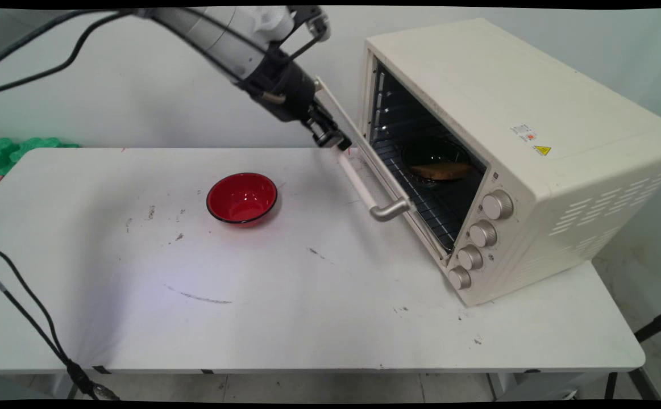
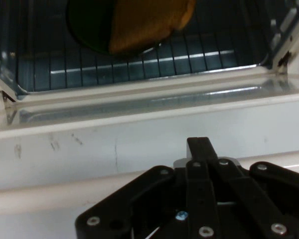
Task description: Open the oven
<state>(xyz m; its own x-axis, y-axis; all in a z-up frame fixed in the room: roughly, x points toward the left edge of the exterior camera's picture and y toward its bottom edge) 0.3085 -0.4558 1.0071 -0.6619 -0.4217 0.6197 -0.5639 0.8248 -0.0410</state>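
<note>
My black gripper (image 1: 339, 142) is around the middle of the handle (image 1: 358, 183) of the cream toaster oven (image 1: 478, 85). Its door (image 1: 387, 176) stands partly open, tilted outwards. In the hand view the gripper (image 2: 202, 145) is shut, fingers together against the door's pale top edge (image 2: 139, 144), with the handle (image 2: 40, 199) running just below. Inside, on the wire rack (image 2: 189, 59), sits a dark dish (image 1: 435, 149) holding a brown piece of food (image 1: 441, 170); both the dish (image 2: 87, 25) and the food (image 2: 149, 20) show close ahead in the hand view.
A red bowl (image 1: 242, 197), seemingly with nothing in it, stands on the white table (image 1: 250, 318), left of the oven door. Several silver knobs (image 1: 482, 233) line the oven's front. Black cables (image 1: 29, 318) hang by the table's left edge. Green foam (image 1: 12, 150) lies behind the far left corner.
</note>
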